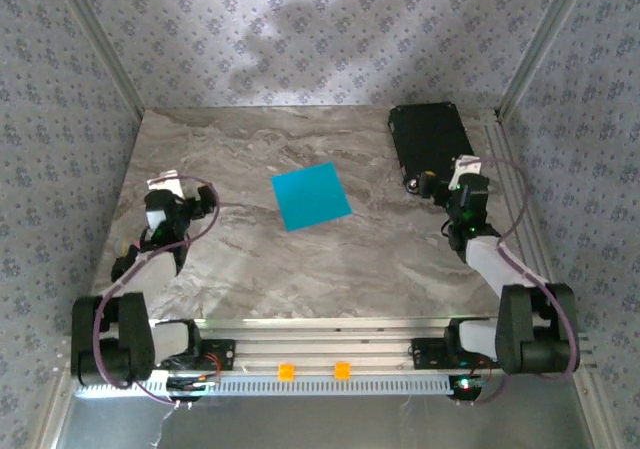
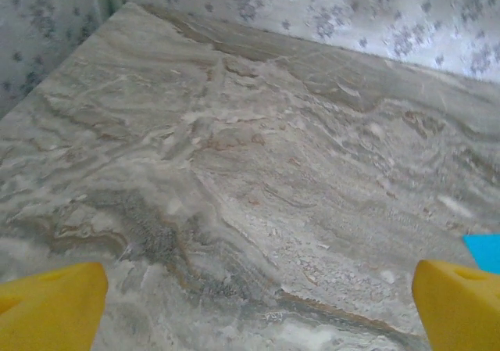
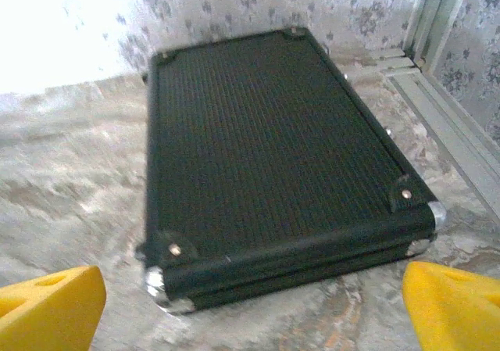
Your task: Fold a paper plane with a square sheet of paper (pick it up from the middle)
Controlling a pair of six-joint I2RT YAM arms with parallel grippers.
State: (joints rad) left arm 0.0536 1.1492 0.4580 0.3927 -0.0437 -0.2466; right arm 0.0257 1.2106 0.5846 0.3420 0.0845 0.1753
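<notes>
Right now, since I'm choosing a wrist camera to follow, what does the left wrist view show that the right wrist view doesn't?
Left wrist, not right: a corner of the blue sheet at the frame's right edge, beyond a wide stretch of bare marble.
Right wrist, not left: the black case lying flat straight ahead, with a metal rail to its right.
Shared: the marble table, the patterned wall, and an open pincer with yellow tips, the left pincer and the right pincer, each holding nothing.

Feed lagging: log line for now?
square cyan-blue paper sheet: unfolded | left gripper: open | right gripper: open, facing black rectangular case
</notes>
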